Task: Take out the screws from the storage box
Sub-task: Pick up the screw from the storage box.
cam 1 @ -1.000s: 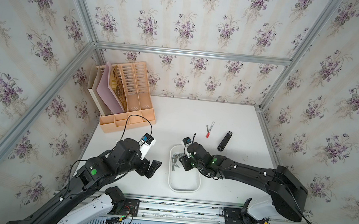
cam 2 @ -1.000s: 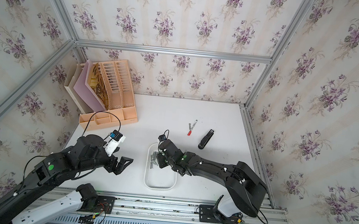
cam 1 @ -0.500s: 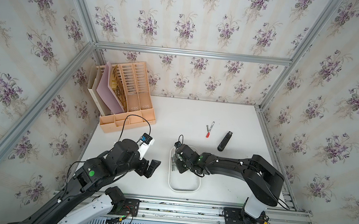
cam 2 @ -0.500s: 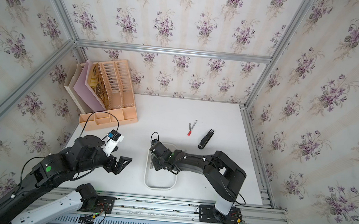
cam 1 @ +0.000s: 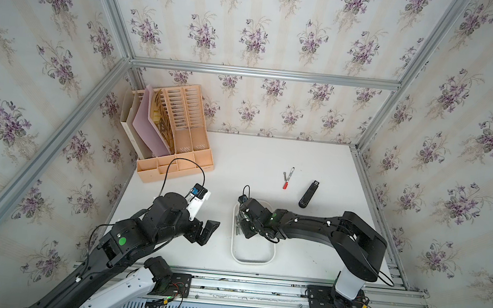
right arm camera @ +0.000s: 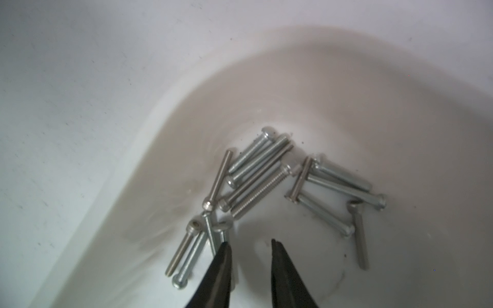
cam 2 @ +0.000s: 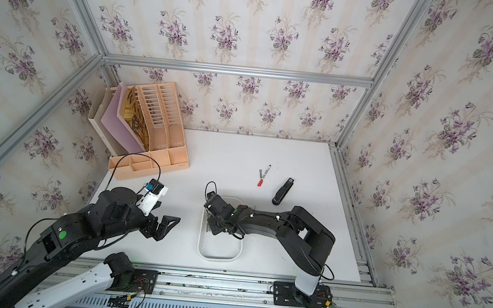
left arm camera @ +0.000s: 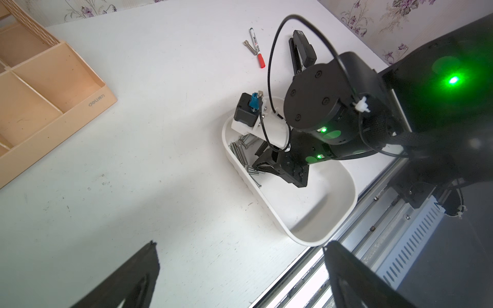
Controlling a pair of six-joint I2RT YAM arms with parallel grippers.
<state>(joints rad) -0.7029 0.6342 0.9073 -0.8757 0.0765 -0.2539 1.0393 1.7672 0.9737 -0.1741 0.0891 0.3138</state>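
Tabletop (cam 1: 253,161) carries the widest items: we note the peach file organizer (cam 1: 194,118) at the far left corner and both arms reaching in from the near rail. Over the last second the right arm has re-posed, its elbow lifted from a low stretch into a raised fold, and its gripper has come down lower at the storage box (cam 1: 251,261). The left arm has hardly moved; the left gripper (cam 1: 206,231) hangs beside the box with its jaws spread wide and empty. The box itself sits at the near edge of the table, between the two arms, with its nearer half bare. Farther back lie the black stapler (cam 1: 308,195) and the red-and-white marker (cam 1: 289,178), and one screw (cam 1: 284,176) rests on the table just beside the marker, already out of the box. The remaining screws (right arm camera: 256,173) lie heaped against the box wall. The right gripper (right arm camera: 249,242) now points down at this heap; its jaws stand narrowly apart with nothing between them, and one fingertip (right arm camera: 222,253) overlaps a screw at the heap's edge. We judge that the lowering has set up the next pick, with no screw gripped yet.
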